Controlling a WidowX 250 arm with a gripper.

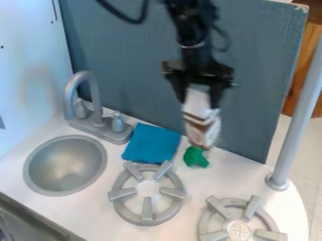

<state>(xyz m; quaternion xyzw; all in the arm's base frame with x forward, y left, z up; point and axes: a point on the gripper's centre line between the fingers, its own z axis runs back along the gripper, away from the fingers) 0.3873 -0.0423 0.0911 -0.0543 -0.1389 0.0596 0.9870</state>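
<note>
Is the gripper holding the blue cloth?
No, the gripper holds a white-and-brown object, while the blue cloth lies on the counter.

A gray faucet [96, 106] stood behind the round sink basin [65, 164]. A blue cloth [151, 144] lay just behind the left burner [147, 208]; the right burner [239, 230] occupied the front of the white countertop [195, 188]. A gray pole [296, 122] rose beside the blue-gray back panel [125, 70].

"What sort of place is this?"

"A toy kitchen: a round sink [65, 164] with a grey faucet [94, 96] behind it, set in a white counter [194, 188]."

"And for cooking?"

"Two grey burner grates [147, 207]. A blue-grey panel [261, 70] stands upright along the back, like a play-set wall."
</note>
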